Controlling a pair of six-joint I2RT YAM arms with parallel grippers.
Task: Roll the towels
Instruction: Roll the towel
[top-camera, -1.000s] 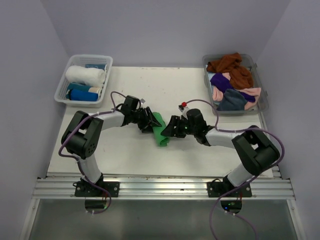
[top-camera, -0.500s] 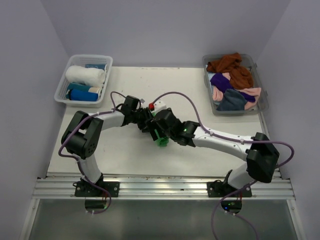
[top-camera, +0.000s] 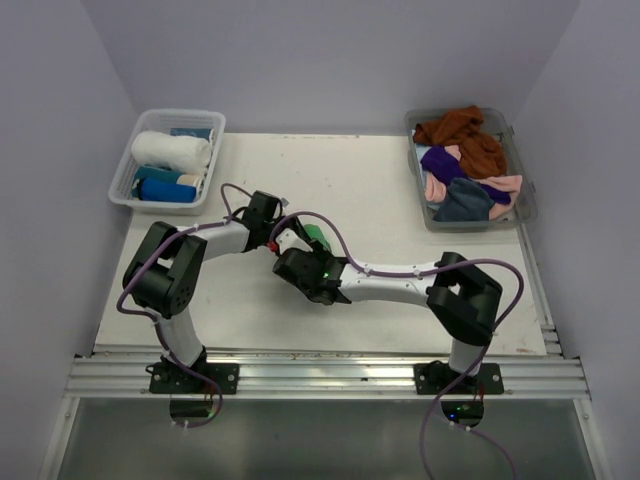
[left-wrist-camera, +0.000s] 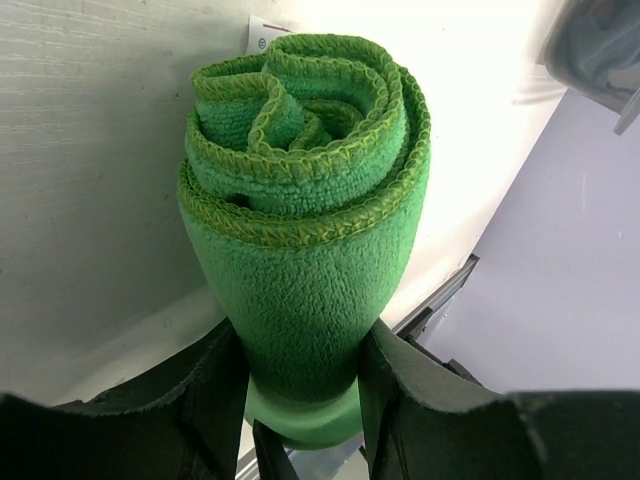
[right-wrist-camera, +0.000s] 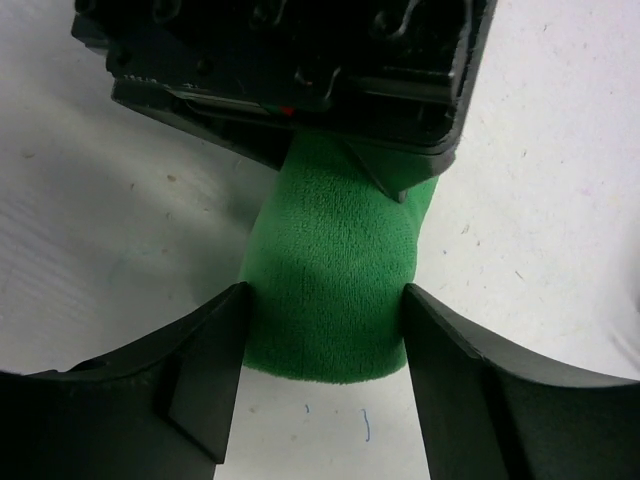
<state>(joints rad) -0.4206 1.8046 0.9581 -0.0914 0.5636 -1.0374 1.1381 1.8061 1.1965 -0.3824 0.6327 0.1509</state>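
Towel (left-wrist-camera: 300, 230) — green, rolled tight — sat clamped in the left gripper (left-wrist-camera: 302, 350) so it could not unwind; the right gripper (right-wrist-camera: 325, 310) pinched its other end, likely to steady it.

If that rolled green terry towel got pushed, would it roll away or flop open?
The rolled green terry-cloth towel probably squashes softly: the left gripper dents its sides. Released, the loose spiral may unroll; its round shape might roll slightly.
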